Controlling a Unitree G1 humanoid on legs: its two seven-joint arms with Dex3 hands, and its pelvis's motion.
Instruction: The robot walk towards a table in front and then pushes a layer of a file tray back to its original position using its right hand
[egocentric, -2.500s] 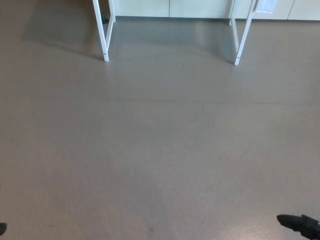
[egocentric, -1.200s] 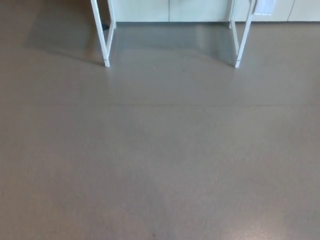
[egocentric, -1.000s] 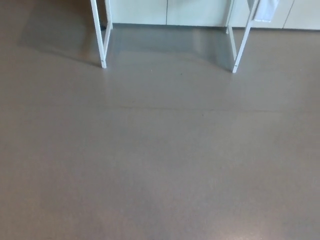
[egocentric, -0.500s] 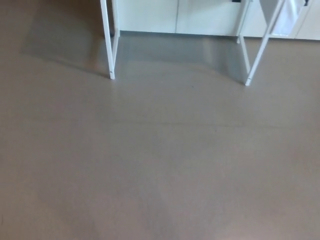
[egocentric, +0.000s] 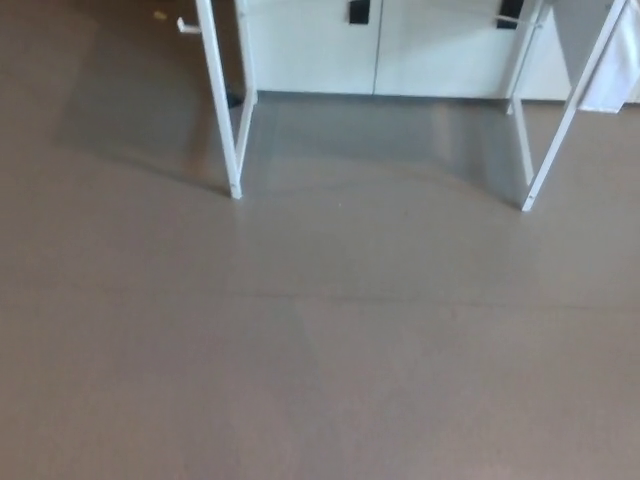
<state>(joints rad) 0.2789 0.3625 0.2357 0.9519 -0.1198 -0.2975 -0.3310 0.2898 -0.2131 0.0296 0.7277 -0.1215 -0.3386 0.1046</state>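
Note:
Only the lower part of the white table shows in the head view: its left front leg (egocentric: 221, 100) and its right front leg (egocentric: 566, 115) stand on the grey-brown floor at the top of the picture. The tabletop and the file tray are out of view above the frame. Neither of my hands shows.
Pale cabinet doors (egocentric: 375, 45) with black handles (egocentric: 358, 11) run along the wall behind the table. The table's shadow lies on the floor (egocentric: 320, 340) under and to the left of the legs. A rear left leg (egocentric: 246, 60) stands just behind the front one.
The whole picture has shifted: the table legs sit lower and larger and the cabinets show more, so the camera has moved closer. The black hand tip seen at the lower right 2.5 s ago has left the frame.

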